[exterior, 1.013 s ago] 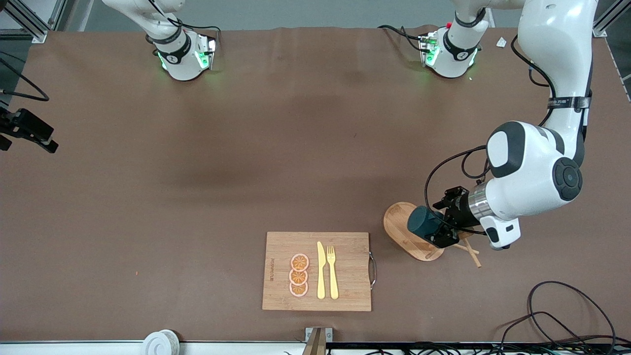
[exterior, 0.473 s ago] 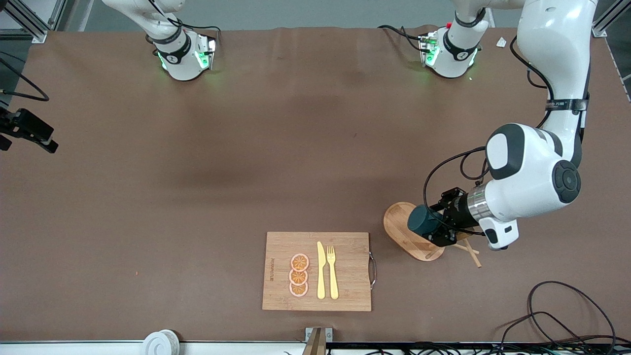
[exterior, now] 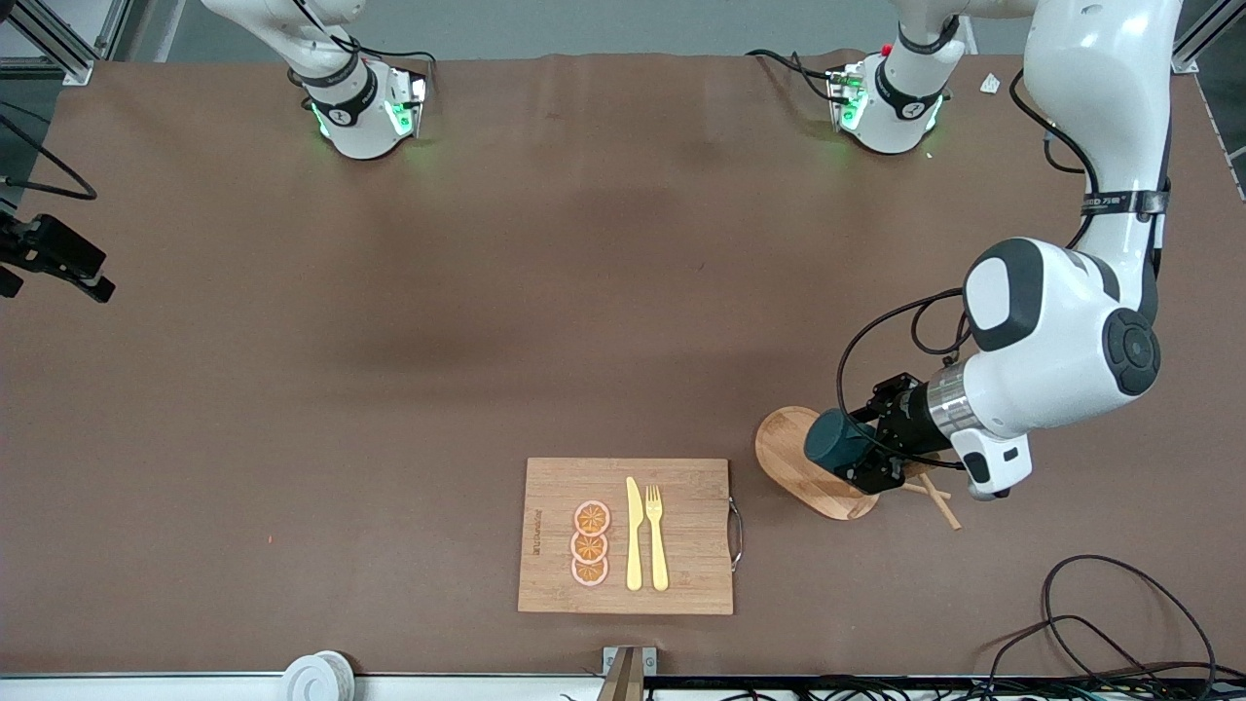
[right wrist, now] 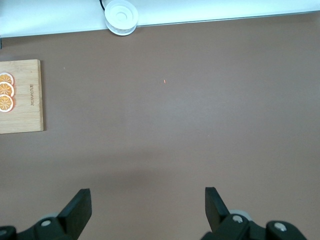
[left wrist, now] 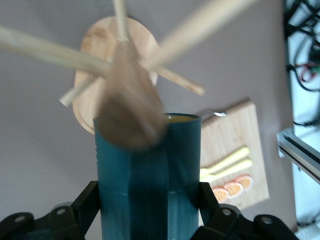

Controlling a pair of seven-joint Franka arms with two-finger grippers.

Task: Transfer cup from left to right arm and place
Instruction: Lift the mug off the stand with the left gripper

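**Cup gripped at the stand, handover not yet begun**

Since a second ago the left pincer [exterior: 857, 458] has closed on the cup [exterior: 832, 438], and the wooden stand [exterior: 790, 458] has shifted a little on the bench [exterior: 389, 389], its base and pegs now sitting slightly nearer the front camera. I read that as the stand being dragged along as I work the cup off its peg.

From the left wrist view the cup [left wrist: 150, 190] sits clamped between the two fingers [left wrist: 87, 205], its ribbed teal wall facing the camera and the tan rim just showing. The stand's central post and pegs [left wrist: 127, 110] blur across the view right at the cup's mouth, so I judge the cup is not yet clear of the stand. It is over the stand's base, toward the left arm's end of the bench.

The right pincer [right wrist: 147, 210] hangs wide and empty over bare bench; that arm waits near its base.

A cutting board [exterior: 626, 535] with orange slices [exterior: 590, 543], a knife [exterior: 634, 534] and a fork [exterior: 657, 535] lies nearer the front camera, untouched.

Done so far: the grasp only. Left, as I judge it: free the cup from the peg, carry it toward the middle, pass it to the right pincer, release, and set it down.
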